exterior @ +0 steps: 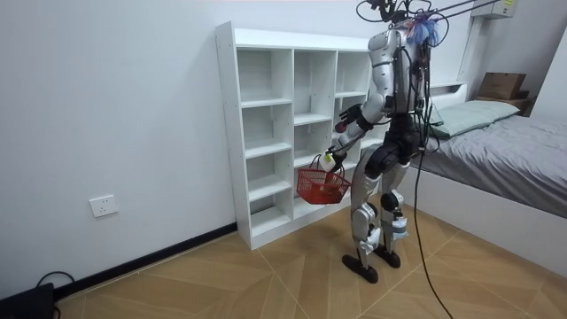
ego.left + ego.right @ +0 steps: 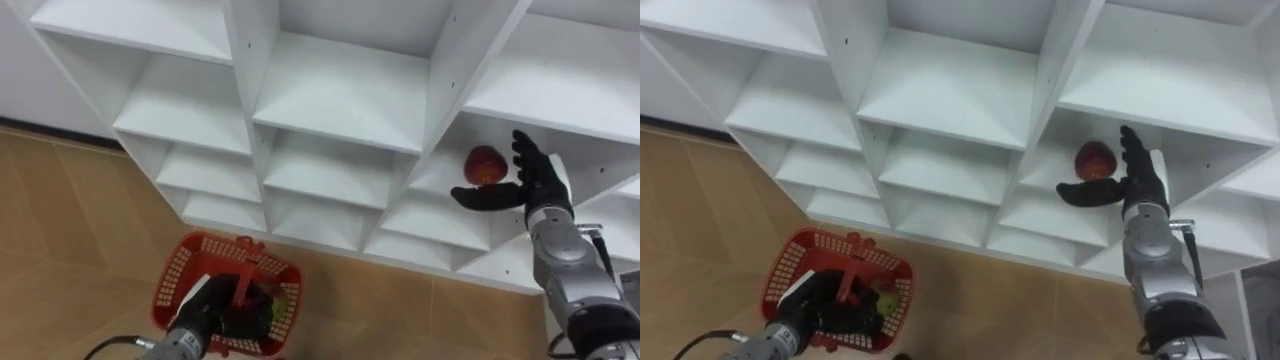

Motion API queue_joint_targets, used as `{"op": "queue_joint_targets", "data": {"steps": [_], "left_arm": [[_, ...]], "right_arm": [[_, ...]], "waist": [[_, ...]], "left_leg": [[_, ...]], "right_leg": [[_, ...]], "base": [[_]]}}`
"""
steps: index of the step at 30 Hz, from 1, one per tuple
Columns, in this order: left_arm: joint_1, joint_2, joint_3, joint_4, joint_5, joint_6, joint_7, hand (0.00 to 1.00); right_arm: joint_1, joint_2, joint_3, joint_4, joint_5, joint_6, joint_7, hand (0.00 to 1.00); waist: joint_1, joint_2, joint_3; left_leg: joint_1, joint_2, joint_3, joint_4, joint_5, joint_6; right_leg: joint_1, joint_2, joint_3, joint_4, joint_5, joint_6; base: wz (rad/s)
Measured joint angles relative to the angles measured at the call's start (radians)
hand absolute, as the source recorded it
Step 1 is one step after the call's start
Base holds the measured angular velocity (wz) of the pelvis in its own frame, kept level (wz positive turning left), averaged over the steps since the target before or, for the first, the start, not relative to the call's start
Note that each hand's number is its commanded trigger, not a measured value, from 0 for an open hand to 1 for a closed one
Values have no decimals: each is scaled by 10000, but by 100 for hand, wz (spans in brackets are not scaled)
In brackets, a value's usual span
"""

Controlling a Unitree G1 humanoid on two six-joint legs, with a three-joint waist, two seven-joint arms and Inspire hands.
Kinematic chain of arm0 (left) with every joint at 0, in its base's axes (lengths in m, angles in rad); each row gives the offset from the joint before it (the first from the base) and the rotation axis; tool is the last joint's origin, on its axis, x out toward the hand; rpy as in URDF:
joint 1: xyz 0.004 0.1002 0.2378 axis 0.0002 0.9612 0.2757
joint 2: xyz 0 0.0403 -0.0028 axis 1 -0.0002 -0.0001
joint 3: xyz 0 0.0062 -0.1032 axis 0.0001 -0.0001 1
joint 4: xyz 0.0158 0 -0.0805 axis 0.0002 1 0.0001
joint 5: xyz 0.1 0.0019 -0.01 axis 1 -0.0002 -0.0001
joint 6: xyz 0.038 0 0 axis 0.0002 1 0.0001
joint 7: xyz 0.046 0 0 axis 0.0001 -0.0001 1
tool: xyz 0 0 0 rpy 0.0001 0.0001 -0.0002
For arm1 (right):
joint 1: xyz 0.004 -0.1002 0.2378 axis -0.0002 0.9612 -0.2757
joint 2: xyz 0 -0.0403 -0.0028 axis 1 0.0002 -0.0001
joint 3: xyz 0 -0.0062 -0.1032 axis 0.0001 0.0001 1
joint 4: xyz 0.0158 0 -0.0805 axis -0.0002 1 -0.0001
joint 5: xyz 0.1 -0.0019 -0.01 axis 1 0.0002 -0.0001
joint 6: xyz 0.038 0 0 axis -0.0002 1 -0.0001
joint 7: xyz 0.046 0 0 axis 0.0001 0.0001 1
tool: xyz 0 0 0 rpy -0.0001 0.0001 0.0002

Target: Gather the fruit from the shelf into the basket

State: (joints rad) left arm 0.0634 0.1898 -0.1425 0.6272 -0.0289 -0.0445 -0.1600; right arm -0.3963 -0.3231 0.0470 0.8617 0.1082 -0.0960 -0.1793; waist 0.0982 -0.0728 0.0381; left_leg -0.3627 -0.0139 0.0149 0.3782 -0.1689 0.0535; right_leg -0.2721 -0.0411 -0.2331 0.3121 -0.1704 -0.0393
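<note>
1. Shelving is filling the upper part of the eye views: a white closet (image 2: 340,100) with open compartments is standing on a wooden floor (image 2: 60,220).
2. A red apple (image 2: 485,165) is lying on a shelf board in a compartment at the right of the frame, about mid-height.
3. The right hand (image 2: 533,192) is reaching into that same compartment and is released. Its fingers (image 2: 525,155) are pointing straight up just right of the apple, and its thumb is stretching leftward beneath the fruit. Whether it is touching the apple cannot be told.
4. The left hand (image 2: 214,308) is showing at the lower left of the frame, clenching round the handle of a red plastic basket (image 2: 180,265). The basket is hanging above the floor, below the closet's lowest shelves.
5. A greenish item (image 2: 883,297) is lying inside the basket, too hidden to name.
6. In the room view the robot is standing upright facing the closet at the centre of the frame, holding the basket at thigh height.
7. A bed (image 1: 505,151) is lying at the right of that frame, and a wall socket (image 1: 104,206) is sitting at the lower left.
</note>
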Motion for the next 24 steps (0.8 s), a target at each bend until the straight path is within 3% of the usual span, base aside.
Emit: {"op": "queue_joint_targets", "data": {"steps": [8, 13, 18, 24], "left_arm": [[-588, -138, -117, 410, -1, 12, 23, 100], [-725, -179, -240, 415, -109, 14, 23, 100], [-950, -184, -271, 623, -103, 14, 36, 100], [-953, -188, -271, 623, -90, 14, 38, 100]], "right_arm": [[-476, -17, 0, 337, -280, 5, -351, 0], [-655, -16, 86, 413, -392, 12, -655, 0], [-653, -14, 118, 413, -383, 14, -889, 0], [-654, -14, 114, 413, -385, 14, -1103, 0]], "waist": [[184, 46, 30], [195, 38, 33], [185, -74, 110], [193, -74, 110]], "left_leg": [[-440, 5, 120, -93, 51, -3], [-454, 9, 269, -164, 51, -1], [-492, 12, 362, -164, 51, 2], [-573, 11, 383, -157, 65, 19]], "right_leg": [[-638, -17, 146, 258, 4, -13], [-778, -34, 298, 352, -13, 2], [-855, -34, 407, 381, -34, -8], [-974, -42, 428, 431, -43, -14]], "base": [[-4], [-8], [-5], [0]]}}
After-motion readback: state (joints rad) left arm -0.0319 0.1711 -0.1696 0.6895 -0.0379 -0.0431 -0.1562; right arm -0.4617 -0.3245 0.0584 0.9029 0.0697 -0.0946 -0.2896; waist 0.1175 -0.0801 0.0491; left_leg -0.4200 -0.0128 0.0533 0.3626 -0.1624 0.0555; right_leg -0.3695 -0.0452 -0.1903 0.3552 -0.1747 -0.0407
